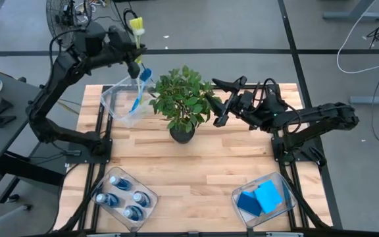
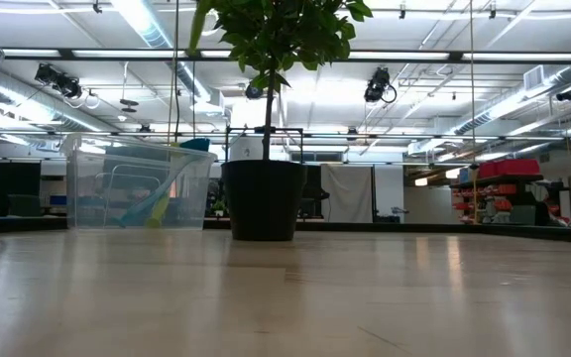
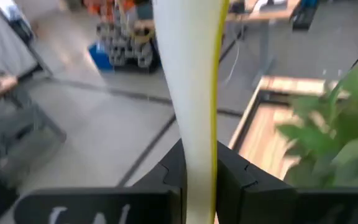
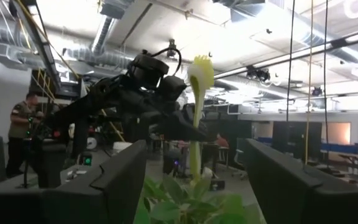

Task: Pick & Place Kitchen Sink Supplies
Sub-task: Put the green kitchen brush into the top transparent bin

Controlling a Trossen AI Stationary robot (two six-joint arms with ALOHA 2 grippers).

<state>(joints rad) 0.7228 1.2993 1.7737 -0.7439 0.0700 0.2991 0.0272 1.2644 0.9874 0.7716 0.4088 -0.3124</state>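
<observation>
- My left gripper [image 1: 135, 58] holds a yellow-green dish brush [image 1: 137, 26] upright, bristles up, above the table's far-left corner.
- A second brush [image 1: 139, 89] leans in that corner's bin.
- Blue bottles [image 1: 125, 197] stand near-left.
- Blue sponges [image 1: 260, 197] lie near-right.

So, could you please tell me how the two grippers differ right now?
The left gripper is shut on a yellow-green long-handled dish brush, held bristles-up above the clear plastic bin; the right gripper is open and holds nothing. The left is at the table's far left corner; the right is beside the leafy green potted plant. Both are off the table.
</observation>
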